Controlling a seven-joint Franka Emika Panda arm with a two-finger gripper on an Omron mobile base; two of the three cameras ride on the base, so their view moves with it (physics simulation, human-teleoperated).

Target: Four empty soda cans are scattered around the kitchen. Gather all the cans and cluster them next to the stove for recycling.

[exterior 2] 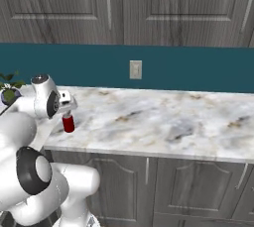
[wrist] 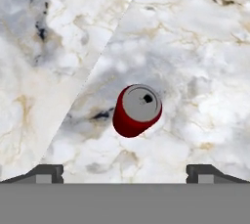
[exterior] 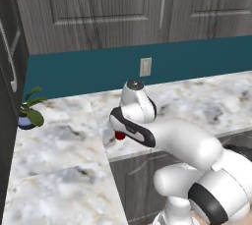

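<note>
1. A red soda can (wrist: 137, 110) is standing upright on a marble table (exterior 2: 163, 119), and its silver top with a small dark opening is facing the hand camera.
2. In the right base view the can (exterior 2: 68, 123) is sitting near the table's front edge, toward the left end of the long stretch of marble (just right of the seam where the table turns a corner).
3. In the left base view just a sliver of the can (exterior: 119, 135) is peeking out from under the arm's dark wrist band.
4. The tool (wrist: 125, 171) is hanging above the can with its two dark fingertips (wrist: 46, 173) spread wide, one to each side at the bottom of the hand view, and nothing is sitting between them.
5. The can is lying apart from both fingertips, closer to the middle of the gap than to either tip.
6. From the right base view the tool (exterior 2: 68, 106) is hovering just over the can's top; I cannot tell whether it is touching.
7. A teal wall is running behind the table, carrying a pale wall outlet (exterior 2: 135, 70).
8. Grey wood cabinets (exterior 2: 124, 8) are hanging above the wall, and more cabinet doors are sitting below the table.
9. A small potted plant (exterior: 29, 112) with green leaves is resting at the far left of the table, well apart from the can.
</note>
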